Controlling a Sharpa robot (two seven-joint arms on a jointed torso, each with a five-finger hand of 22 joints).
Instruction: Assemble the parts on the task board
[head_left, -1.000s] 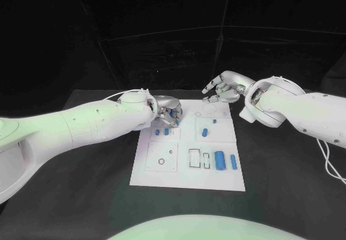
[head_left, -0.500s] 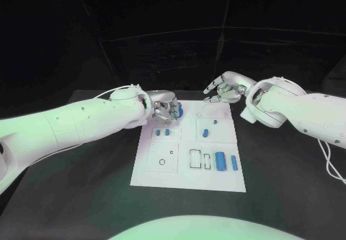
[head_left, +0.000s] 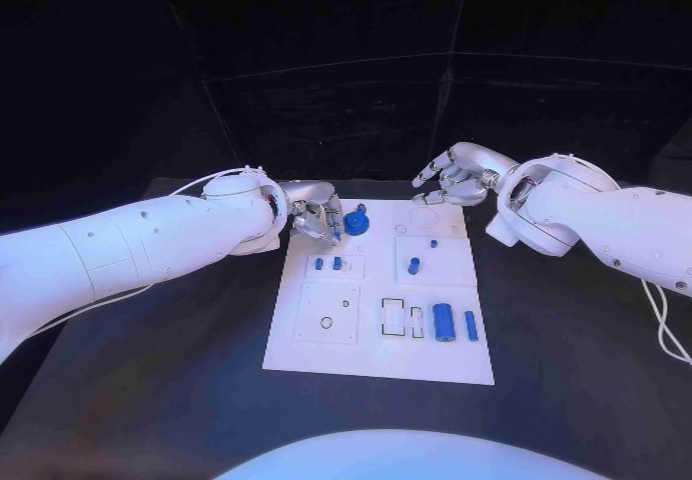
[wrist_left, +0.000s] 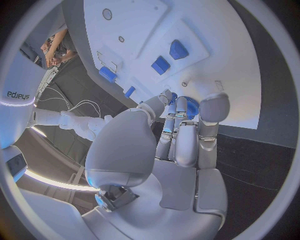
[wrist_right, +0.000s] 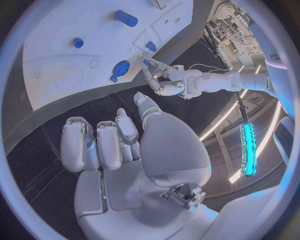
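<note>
Left of centre in the head view, the left hand (head_left: 320, 218) hovers with its fingertips beside a round blue part (head_left: 355, 222), just above the task board's (head_left: 329, 350) upper-left corner. The right hand (head_left: 450, 178) hangs over the board's upper edge, fingers curled inward, holding nothing. More blue parts (head_left: 443, 322) sit lower right on the board, which lies on the black worktop (head_left: 159, 370).

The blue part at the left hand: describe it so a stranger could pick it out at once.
Start at the white task board and go to its far left corner, where the left hand reaches in. The round blue part sits at its fingertips, apart from the smaller blue pieces nearer the robot.
</note>
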